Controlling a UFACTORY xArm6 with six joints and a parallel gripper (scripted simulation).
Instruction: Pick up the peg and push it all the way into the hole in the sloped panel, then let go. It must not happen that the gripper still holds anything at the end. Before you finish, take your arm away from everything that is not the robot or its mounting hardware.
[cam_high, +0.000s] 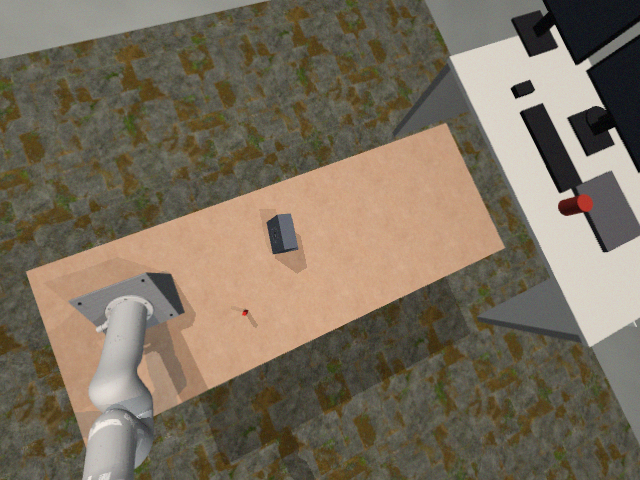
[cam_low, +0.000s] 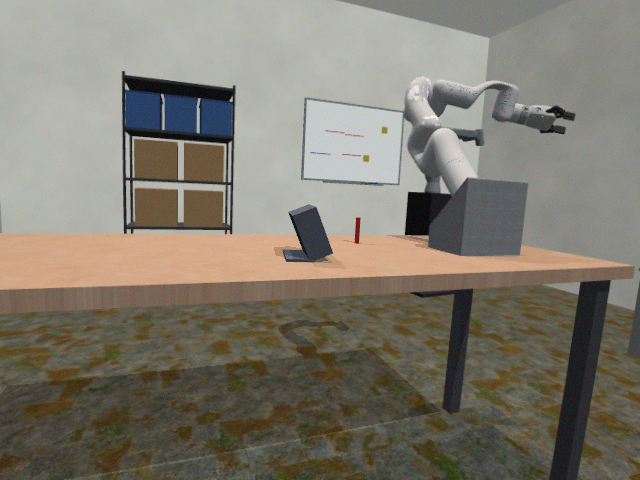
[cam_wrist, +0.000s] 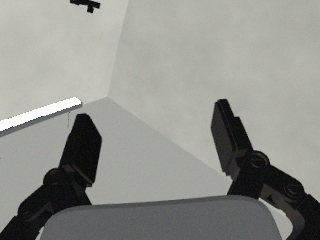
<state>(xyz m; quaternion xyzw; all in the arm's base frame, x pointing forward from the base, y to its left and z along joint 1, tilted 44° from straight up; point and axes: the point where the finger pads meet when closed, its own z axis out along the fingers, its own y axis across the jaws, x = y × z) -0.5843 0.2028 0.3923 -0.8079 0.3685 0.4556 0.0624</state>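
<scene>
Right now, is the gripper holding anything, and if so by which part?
Nothing is held. The gripper is open, with only wall showing between its fingers. The red peg stands upright on the table, untouched, beside the sloped panel.
</scene>
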